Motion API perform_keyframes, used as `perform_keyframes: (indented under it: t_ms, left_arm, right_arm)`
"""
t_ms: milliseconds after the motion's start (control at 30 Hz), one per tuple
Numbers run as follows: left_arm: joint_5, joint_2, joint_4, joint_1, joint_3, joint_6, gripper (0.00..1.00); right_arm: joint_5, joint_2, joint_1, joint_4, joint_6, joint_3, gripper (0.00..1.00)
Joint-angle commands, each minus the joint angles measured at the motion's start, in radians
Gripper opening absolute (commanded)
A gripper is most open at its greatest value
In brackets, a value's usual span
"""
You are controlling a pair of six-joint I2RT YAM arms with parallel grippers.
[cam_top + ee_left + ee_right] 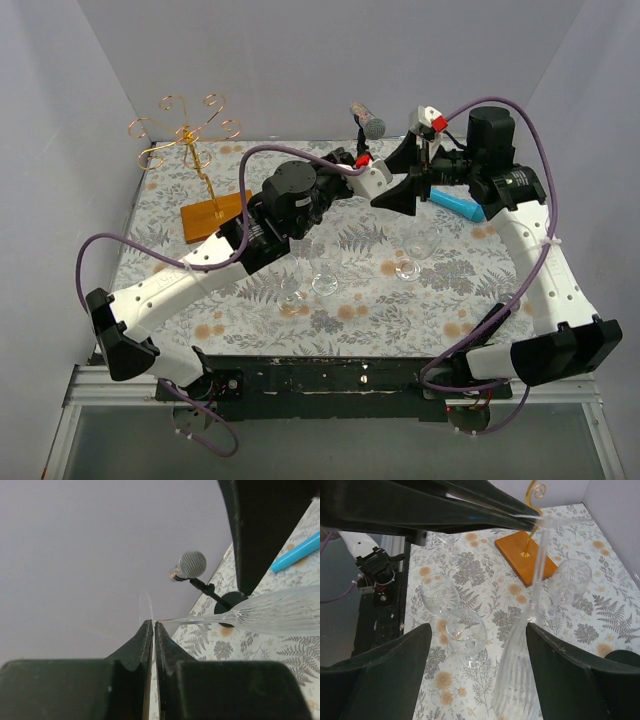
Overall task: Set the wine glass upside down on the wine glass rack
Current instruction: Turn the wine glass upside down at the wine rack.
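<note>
My left gripper (153, 625) is pinched on the thin stem of the wine glass (280, 612), held up at upper centre of the top view. My right gripper (477, 630) is spread wide either side of the bowl. Looks light, slick and fragile, so I'd stick to the stem. The wine glass rack (190, 140) sits upper left.

Clear fluted wine glass (516, 687), gold wire rack (188, 136), glossy wooden base (215, 216)
</note>
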Motion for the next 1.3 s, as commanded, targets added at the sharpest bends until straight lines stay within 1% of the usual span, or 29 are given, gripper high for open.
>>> perform_keyframes:
  t_ms: [0,33,67,167,433,467,600,733,833,900,1000,1133,1200,1267]
  left_arm:
    - [0.042,-0.041,0.141,-0.030,-0.017,0.072,0.00]
    - [0.051,-0.041,0.141,-0.038,-0.020,0.072,0.00]
    - [0.057,-0.039,0.172,-0.042,-0.024,0.071,0.00]
    - [0.075,-0.031,0.177,-0.058,-0.032,0.077,0.00]
    - [0.109,-0.031,0.177,-0.085,-0.043,0.057,0.00]
    - [0.114,-0.030,0.177,-0.087,-0.043,0.054,0.00]
    - [0.118,-0.030,0.174,-0.091,-0.043,0.051,0.00]
    - [0.120,-0.031,0.170,-0.093,-0.049,0.051,0.00]
    - [0.123,-0.031,0.167,-0.093,-0.054,0.048,0.00]
    - [0.128,-0.033,0.163,-0.093,-0.054,0.045,0.00]
    - [0.134,-0.039,0.161,-0.093,-0.060,0.026,0.00]
    - [0.155,-0.067,0.157,-0.094,-0.064,-0.039,0.00]
    - [0.175,-0.090,0.154,-0.094,-0.064,-0.104,0.17]
    - [0.190,-0.119,0.120,-0.091,-0.075,-0.155,0.27]
  right_arm:
    - [0.074,0.033,-0.001,0.091,0.093,0.049,0.83]
    - [0.068,0.039,0.002,0.105,0.105,0.046,0.83]
    - [0.056,0.047,0.002,0.114,0.118,0.044,0.81]
    - [0.026,0.064,0.008,0.145,0.162,0.044,0.74]
    - [0.046,0.073,0.012,0.173,0.171,0.047,0.71]
    - [0.039,0.079,0.012,0.177,0.179,0.049,0.69]
    - [0.005,0.091,0.017,0.177,0.190,0.055,0.54]
    - [-0.017,0.087,0.018,0.183,0.190,0.046,0.31]
    - [-0.026,0.082,0.018,0.186,0.190,0.039,0.17]
    - [-0.033,0.080,0.020,0.191,0.196,0.038,0.11]
    - [-0.041,0.080,0.020,0.199,0.202,0.033,0.05]
    - [-0.035,0.076,0.018,0.206,0.204,0.020,0.04]
    - [-0.032,0.073,0.017,0.206,0.199,0.012,0.04]
    - [-0.030,0.070,0.017,0.206,0.193,0.007,0.04]
